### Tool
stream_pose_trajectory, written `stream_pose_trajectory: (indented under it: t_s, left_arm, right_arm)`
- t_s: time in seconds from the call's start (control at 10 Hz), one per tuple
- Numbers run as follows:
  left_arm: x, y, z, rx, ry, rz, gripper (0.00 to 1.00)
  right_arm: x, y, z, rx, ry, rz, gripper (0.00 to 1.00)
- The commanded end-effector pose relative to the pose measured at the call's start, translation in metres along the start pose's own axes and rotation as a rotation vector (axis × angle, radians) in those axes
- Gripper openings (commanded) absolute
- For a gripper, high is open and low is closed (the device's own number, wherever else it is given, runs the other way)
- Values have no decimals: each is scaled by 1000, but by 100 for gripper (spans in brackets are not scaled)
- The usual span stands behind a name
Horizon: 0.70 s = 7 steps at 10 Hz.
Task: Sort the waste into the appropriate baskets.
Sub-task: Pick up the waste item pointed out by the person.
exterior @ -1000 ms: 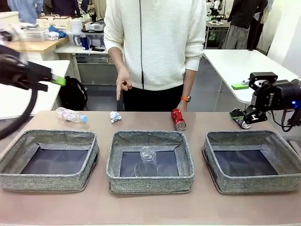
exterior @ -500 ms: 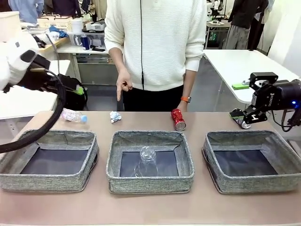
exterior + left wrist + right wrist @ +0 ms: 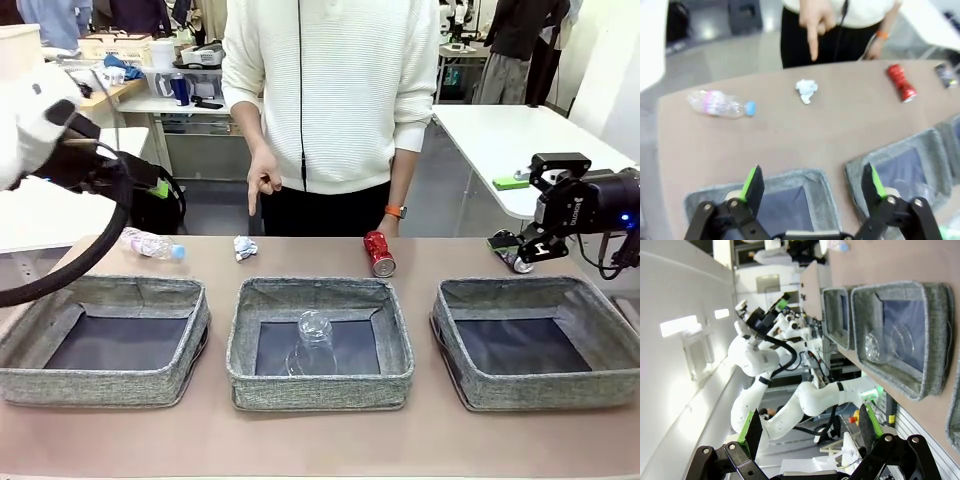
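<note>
Over the last second the left gripper [image 3: 158,187] had swung in from the left edge of the worktop [image 3: 320,440]. It now hung high on the left, short of the clear bottle [image 3: 150,244], which lay on its side near the far edge. Its jaws stood fully apart with nothing between them. Its wrist view looked down between the green pads onto the far rim of the left basket [image 3: 110,385] and the bare worktop beyond. The right gripper [image 3: 527,247] had not moved. It stayed high at the far right edge, clear of the dark blue can [image 3: 944,75], jaws equally wide and empty. No finger touched the can.

The waste itself had not shifted. 1 piece was sorted: the clear plastic cup [image 3: 314,343] sat in the middle basket [image 3: 320,390]. 4 pieces remained along the far edge — the bottle, the paper ball [image 3: 244,247], the red can [image 3: 379,253] and the dark blue can. The left basket and the right basket [image 3: 540,392] held nothing. The person's hand [image 3: 262,180] pointed 1 finger down at the paper ball.

The swing probably opened a reach for the far-left waste — the bottle beyond it, or the ball being pointed at. The descent and the grasp were still to come.
</note>
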<state>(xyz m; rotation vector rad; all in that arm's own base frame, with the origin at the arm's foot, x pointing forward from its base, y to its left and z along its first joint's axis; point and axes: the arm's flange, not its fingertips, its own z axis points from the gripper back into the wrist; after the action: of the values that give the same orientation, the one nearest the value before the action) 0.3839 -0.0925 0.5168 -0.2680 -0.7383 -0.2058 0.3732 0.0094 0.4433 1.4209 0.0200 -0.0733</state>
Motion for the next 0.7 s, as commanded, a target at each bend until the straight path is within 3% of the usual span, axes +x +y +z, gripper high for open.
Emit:
stream_pose_trajectory:
  t_s: [0.0, 0.3, 0.6]
  left_arm:
    - [44, -29, -37, 73, 145, -10, 100]
    - [74, -63, -111, 151, 292, -47, 100]
    - [84, -65, -166, 127, 412, -43, 100]
  right_arm:
    - [2, 4, 0, 8, 7, 6, 100]
    - [2, 4, 0, 8, 7, 6, 100]
    - [2, 4, 0, 8, 7, 6, 100]
